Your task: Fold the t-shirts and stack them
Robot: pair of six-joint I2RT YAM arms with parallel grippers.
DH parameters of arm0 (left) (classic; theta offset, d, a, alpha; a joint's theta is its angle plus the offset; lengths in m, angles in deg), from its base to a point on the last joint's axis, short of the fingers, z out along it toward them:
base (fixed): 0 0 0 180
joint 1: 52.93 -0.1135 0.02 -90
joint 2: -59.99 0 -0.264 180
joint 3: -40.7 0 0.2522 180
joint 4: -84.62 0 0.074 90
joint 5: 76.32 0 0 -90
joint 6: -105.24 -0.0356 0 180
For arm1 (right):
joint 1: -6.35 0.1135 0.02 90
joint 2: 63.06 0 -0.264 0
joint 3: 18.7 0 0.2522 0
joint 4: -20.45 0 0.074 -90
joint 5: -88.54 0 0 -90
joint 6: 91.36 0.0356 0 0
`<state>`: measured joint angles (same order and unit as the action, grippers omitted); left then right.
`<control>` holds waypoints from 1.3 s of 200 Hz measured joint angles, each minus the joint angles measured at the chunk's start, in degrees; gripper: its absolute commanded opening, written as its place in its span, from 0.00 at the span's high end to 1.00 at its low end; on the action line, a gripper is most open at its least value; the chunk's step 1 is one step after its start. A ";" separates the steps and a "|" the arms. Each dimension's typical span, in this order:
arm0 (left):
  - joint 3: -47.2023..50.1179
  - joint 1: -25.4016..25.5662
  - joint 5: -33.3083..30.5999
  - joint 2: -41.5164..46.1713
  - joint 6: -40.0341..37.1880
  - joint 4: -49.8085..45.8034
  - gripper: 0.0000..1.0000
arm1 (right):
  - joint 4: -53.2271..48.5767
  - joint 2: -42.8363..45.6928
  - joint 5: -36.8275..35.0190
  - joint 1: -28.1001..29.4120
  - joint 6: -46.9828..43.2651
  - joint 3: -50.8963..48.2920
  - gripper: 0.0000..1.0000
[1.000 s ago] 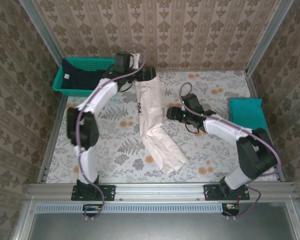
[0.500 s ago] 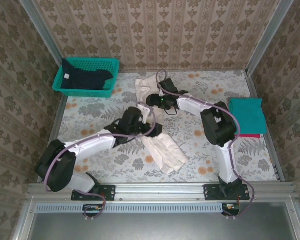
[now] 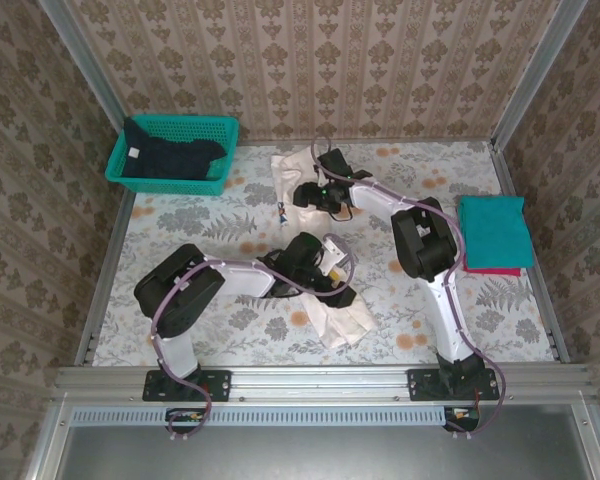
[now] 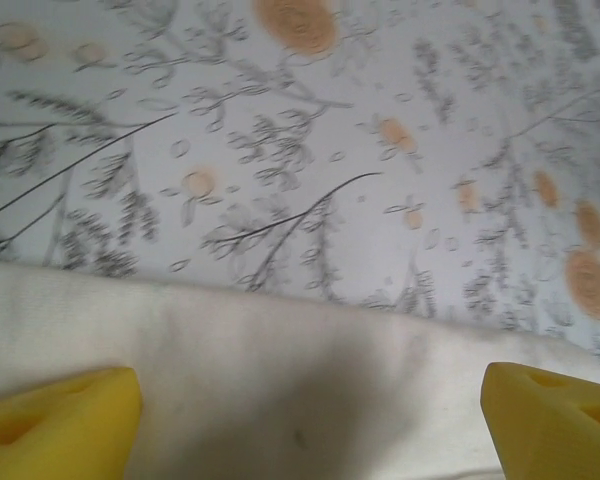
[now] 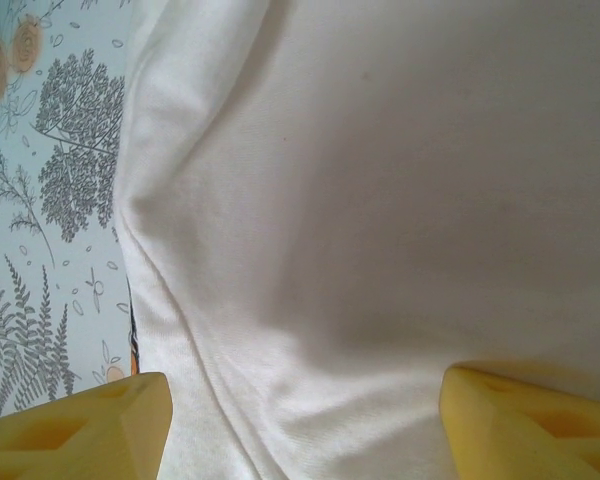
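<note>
Cream t-shirt lies lengthwise across the desk.
Left hand at its near end and right hand at its far end both stand spread apart; pinching only one layer could drag it crooked.

Far left corner of the table was taken by the mesh basket, and the right edge by the folded teal shirt. The middle was blocked by the left arm, right arm and cream shirt. The near right corner was left open.

cream shirt middle under left arm, print unreadable
</note>
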<state>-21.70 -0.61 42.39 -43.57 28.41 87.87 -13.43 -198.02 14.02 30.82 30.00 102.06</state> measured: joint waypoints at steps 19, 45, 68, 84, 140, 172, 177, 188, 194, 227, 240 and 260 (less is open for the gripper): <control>0.20 0.00 2.71 0.04 -1.62 -1.68 0.10 | -0.90 -0.85 0.00 -0.87 -0.42 1.53 0.27; 2.54 -0.48 4.48 3.15 -2.93 -3.98 0.09 | -2.01 -2.01 0.02 -2.36 -0.81 3.63 0.27; 5.27 -0.66 5.33 8.11 -3.17 -7.28 0.08 | -2.54 -2.10 -0.04 -3.80 -0.81 3.91 0.27; 6.45 -0.68 6.34 10.58 -3.17 -8.09 0.08 | -2.49 -2.01 -0.13 -4.63 -0.83 3.82 0.27; 8.17 -3.34 8.63 12.17 -3.13 -8.48 0.08 | 0.31 5.27 -2.40 -5.77 -0.31 -5.75 0.26; 8.57 -5.40 8.87 16.22 -2.62 -7.67 0.06 | 5.25 12.79 -5.25 -7.43 4.11 -13.99 0.25; 8.81 -5.88 8.85 17.33 -2.43 -7.32 0.06 | 6.14 13.73 -5.66 -7.87 5.05 -15.06 0.25; 9.51 -7.02 8.74 19.98 -2.19 -6.40 0.06 | 8.39 15.45 -6.19 -8.87 7.48 -17.55 0.25; 9.90 -7.67 8.39 21.49 -2.05 -6.10 0.06 | 9.55 16.04 -6.29 -9.44 8.76 -18.82 0.25; 12.33 -10.56 5.55 29.18 -2.23 -5.90 0.04 | 13.97 15.93 -5.35 -11.67 15.34 -23.30 0.27; 13.40 -11.21 4.31 32.15 -2.75 -6.56 0.04 | 15.17 15.06 -4.24 -11.89 17.20 -23.61 0.28; 14.56 -11.69 2.54 36.09 -3.87 -8.37 0.03 | 17.03 13.44 -2.67 -11.80 19.43 -23.52 0.34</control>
<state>-7.15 -12.31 44.93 -7.49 24.54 79.50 3.59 -184.58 11.36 19.02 49.43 78.54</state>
